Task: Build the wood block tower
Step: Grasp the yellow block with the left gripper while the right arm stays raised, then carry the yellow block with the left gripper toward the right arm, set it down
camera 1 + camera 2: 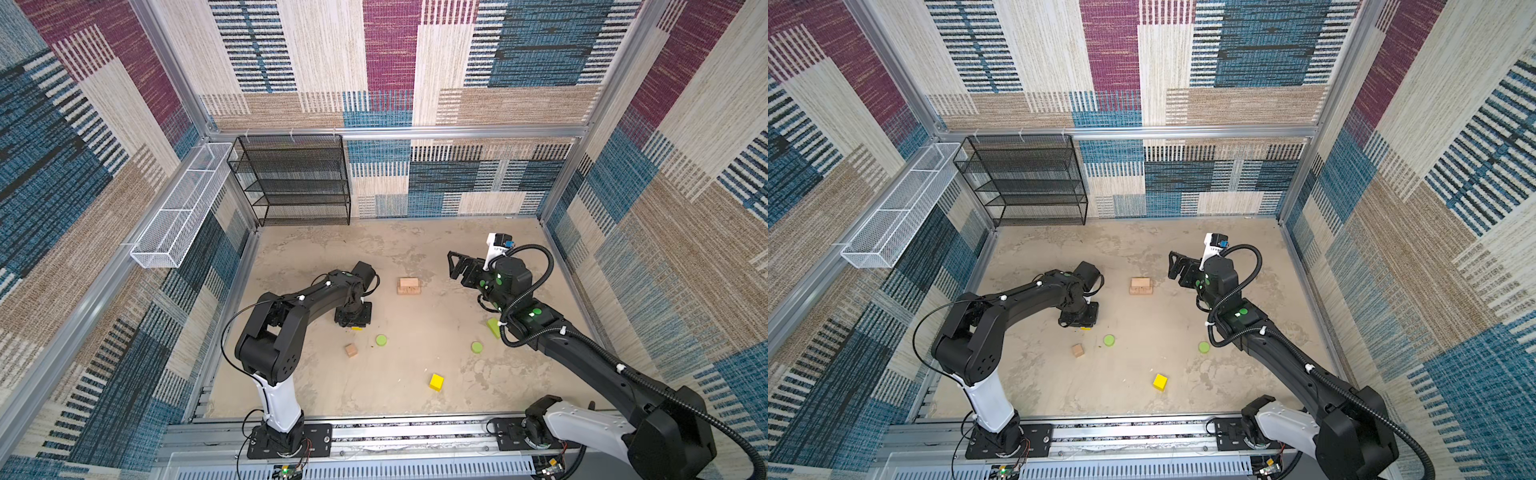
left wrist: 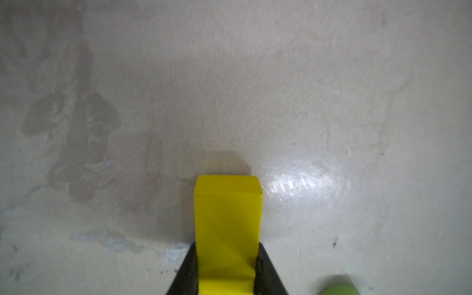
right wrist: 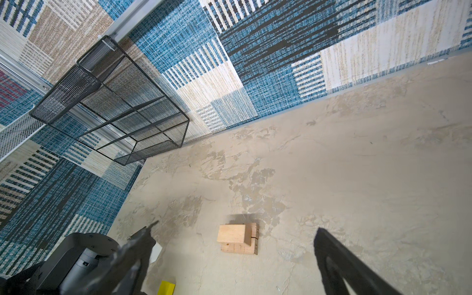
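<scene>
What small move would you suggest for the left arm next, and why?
Probably lift the yellow bar straight up. The left gripper has its jaws against both sides of the bar, which lies on the table. The tan stack it likely belongs on stands apart, and the right gripper is open, holding nothing.

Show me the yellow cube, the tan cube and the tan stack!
yellow cube (image 1: 436, 380), a top view, top face.
tan cube (image 1: 351, 349), a top view, top face.
tan stack (image 3: 231, 233), right wrist view, upper bar's face.

In front of the stacked tan bars (image 1: 409, 286), a tan cube (image 1: 351, 350), two lime green discs (image 1: 381, 340) and a yellow cube (image 1: 436, 382) are seen scattered.
</scene>
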